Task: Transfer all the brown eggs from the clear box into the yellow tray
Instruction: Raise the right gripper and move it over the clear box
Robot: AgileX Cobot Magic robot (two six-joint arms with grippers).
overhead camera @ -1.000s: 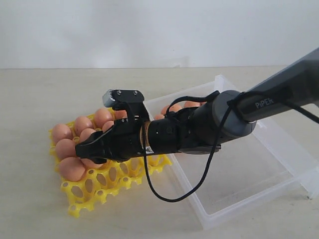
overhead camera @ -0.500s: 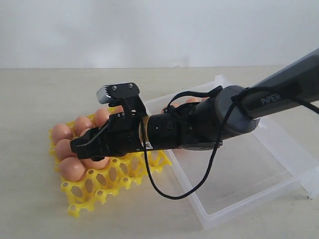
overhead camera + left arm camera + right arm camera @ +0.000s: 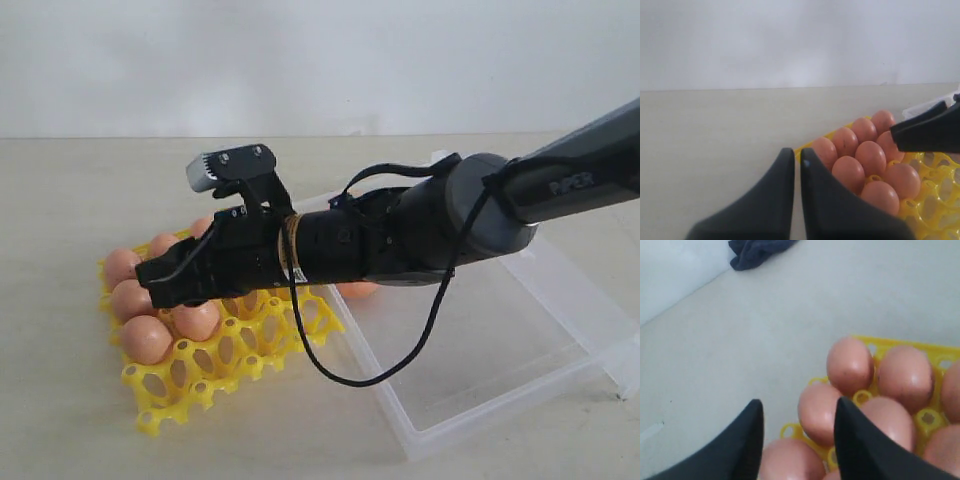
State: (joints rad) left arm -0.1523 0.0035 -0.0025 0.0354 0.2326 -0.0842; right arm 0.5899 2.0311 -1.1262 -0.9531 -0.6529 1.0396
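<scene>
Eggs [image 3: 147,338]: a batch seated in tray [image 3: 200,378], left of box [image 3: 480,370]; at least one shows in box under the arm | change: your right gripper [image 3: 158,285] has lifted off the tray, jaws apart, empty; near egg [image 3: 197,320] left seated | left gripper [image 3: 796,157]: closed, empty | judgement: placement done, return to box.

Black gripper [image 3: 158,283], grey arm [image 3: 590,160], maybe PiPER-marked

Lab-like robot test bench — plain white wall [image 3: 320,60], beige tabletop [image 3: 60,200], arm [image 3: 570,175] trailing black cable [image 3: 400,362].
</scene>
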